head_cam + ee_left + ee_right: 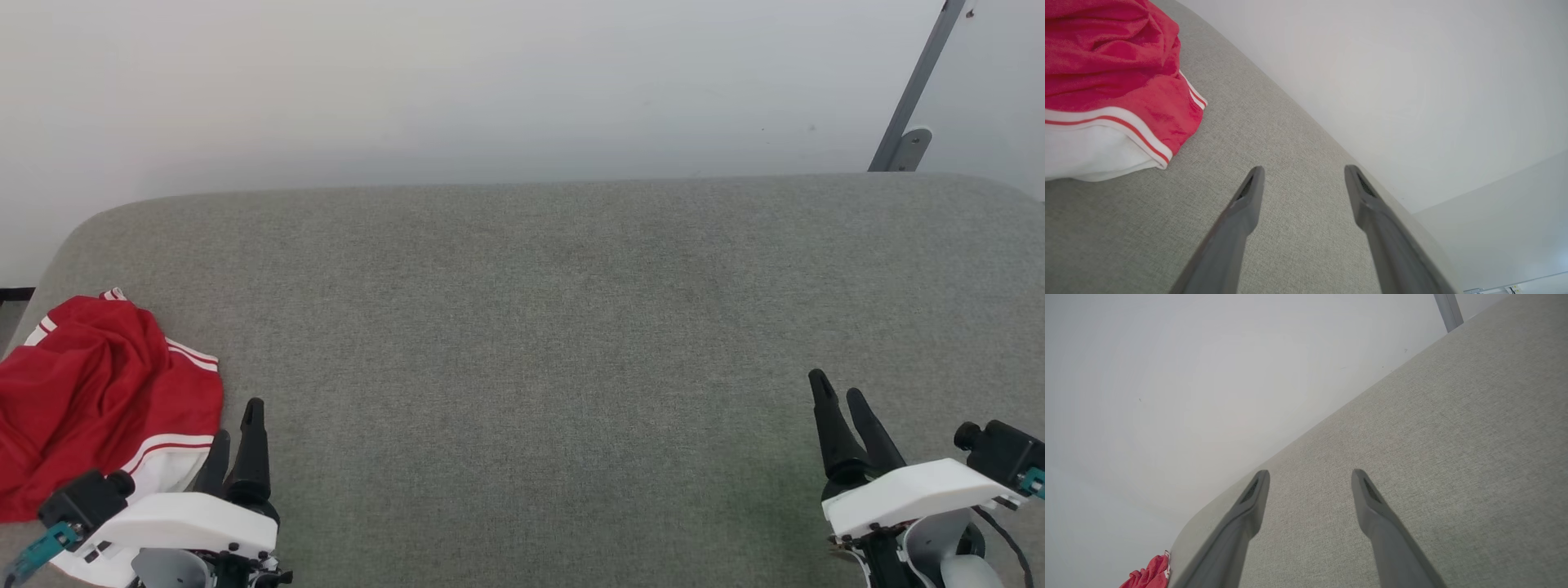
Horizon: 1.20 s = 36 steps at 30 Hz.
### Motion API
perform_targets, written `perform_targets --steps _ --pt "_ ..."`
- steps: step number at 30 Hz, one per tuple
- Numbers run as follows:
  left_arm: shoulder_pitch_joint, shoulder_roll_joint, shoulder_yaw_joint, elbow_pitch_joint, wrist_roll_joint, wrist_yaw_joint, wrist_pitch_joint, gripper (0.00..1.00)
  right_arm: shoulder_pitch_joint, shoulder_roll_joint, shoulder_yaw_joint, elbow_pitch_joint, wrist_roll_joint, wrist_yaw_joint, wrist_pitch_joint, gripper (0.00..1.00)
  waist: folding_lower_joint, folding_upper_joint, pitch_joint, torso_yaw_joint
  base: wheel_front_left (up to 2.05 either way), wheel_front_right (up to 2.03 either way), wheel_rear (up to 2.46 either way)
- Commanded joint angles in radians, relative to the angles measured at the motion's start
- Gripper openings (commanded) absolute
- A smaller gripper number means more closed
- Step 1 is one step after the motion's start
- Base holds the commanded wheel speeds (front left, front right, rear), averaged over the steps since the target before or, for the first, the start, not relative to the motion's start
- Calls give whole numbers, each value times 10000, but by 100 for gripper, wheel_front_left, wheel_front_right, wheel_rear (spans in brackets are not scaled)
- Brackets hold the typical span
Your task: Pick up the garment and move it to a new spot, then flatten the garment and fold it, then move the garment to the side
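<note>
Left fingers [251,449] and right fingers [829,425] were spread, holding nothing, at the near side of the grey surface [522,327]. The garment [98,384] lay crumpled at its left edge, just beside the left fingers. Past the open middle, the rounded far edge met a white wall [490,82].

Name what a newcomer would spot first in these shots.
The crumpled red garment with white striped-trim sleeves sits bunched at the left edge of the grey fabric surface. Next come the dark-fingered tools at the near edge: the left end effector open just beside the garment, the right end effector open far off at the right.
</note>
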<state>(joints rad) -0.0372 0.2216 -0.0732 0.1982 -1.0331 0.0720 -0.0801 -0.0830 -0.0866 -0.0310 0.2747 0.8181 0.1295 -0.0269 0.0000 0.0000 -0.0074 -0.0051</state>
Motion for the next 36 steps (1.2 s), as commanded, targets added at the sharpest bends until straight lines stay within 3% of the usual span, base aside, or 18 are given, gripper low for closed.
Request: perform_targets --steps 1,36 --pt "-108 125 -69 -129 354 29 -107 100 -220 -66 58 -81 -352 13 -116 100 0 0 -2 -2 0 0 0" --pt "162 633 -809 -336 3070 435 -1036 100 -150 -187 347 -327 -3712 16 -741 100 0 0 -99 -60 0 0 0"
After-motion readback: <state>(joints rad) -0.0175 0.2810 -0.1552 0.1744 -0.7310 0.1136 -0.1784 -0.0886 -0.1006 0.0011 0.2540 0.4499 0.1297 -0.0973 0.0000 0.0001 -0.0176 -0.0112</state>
